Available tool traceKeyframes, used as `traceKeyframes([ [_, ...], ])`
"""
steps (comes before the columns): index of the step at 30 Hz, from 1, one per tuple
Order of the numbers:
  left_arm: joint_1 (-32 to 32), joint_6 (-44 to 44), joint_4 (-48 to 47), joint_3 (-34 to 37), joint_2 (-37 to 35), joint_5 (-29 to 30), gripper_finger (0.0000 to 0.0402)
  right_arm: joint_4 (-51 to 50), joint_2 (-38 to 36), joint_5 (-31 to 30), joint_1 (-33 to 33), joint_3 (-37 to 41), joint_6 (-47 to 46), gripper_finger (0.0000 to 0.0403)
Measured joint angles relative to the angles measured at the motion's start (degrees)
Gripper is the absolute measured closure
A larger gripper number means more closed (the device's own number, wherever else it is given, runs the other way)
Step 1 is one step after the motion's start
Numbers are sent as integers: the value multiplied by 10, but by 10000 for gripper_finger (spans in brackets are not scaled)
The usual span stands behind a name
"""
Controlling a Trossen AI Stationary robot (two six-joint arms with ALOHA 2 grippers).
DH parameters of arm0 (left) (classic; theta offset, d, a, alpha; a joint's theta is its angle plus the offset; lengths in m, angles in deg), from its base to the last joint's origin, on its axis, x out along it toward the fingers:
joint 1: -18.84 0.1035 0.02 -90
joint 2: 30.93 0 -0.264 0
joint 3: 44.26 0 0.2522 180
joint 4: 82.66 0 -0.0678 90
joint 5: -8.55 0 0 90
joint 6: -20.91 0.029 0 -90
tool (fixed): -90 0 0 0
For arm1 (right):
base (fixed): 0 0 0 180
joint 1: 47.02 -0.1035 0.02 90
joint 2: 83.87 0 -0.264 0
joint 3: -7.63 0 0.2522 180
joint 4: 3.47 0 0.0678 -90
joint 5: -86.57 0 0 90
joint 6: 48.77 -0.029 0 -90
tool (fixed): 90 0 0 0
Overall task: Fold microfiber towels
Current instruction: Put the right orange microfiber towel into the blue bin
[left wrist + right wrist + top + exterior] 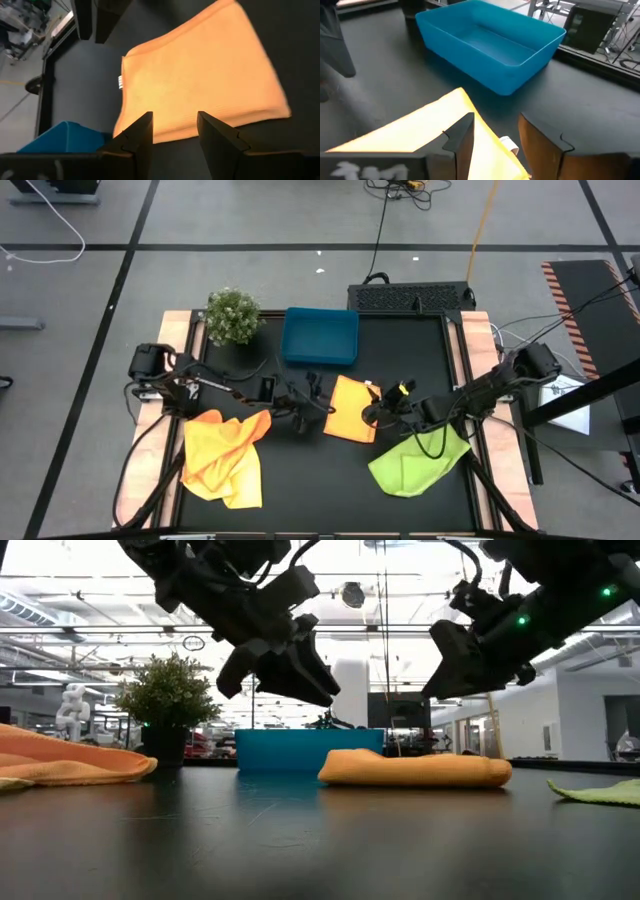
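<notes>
An orange-yellow microfiber towel [350,409] lies folded into a flat rectangle on the black table, in front of the blue tray. It also shows in the low view [415,769]. My left gripper [312,406] hangs open just left of it, above the table, with the towel [200,70] ahead of its fingers. My right gripper [382,408] hangs open above the towel's right edge, over a corner [410,135]. In the low view both grippers, left [300,680] and right [450,670], are clear of the towel. A yellow and orange pile [225,455] lies at the near left. A lime green towel [418,462] lies at the near right.
The blue tray [320,337] stands at the far middle; its rim also shows in the right wrist view [540,55]. A small green plant [232,315] stands at the far left. Bare table shows near the front edge, between the pile and the green towel.
</notes>
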Motion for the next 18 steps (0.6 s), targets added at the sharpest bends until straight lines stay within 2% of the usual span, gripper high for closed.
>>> traceKeyframes([
  [2, -9, -16, -7, 0, 0, 0, 245, 4, 4, 5, -2, 0, 12, 255],
  [8, -44, -48, -31, 0, 0, -2, 245, 47, 13, 72, -24, 0, 108, 257],
  [13, -68, -56, -31, 0, 0, 9, 245, 58, 14, 75, -46, -1, 120, 263],
  [18, -84, -102, -22, 0, 5, 9, 245, 64, 14, 75, -61, -1, 110, 262],
])
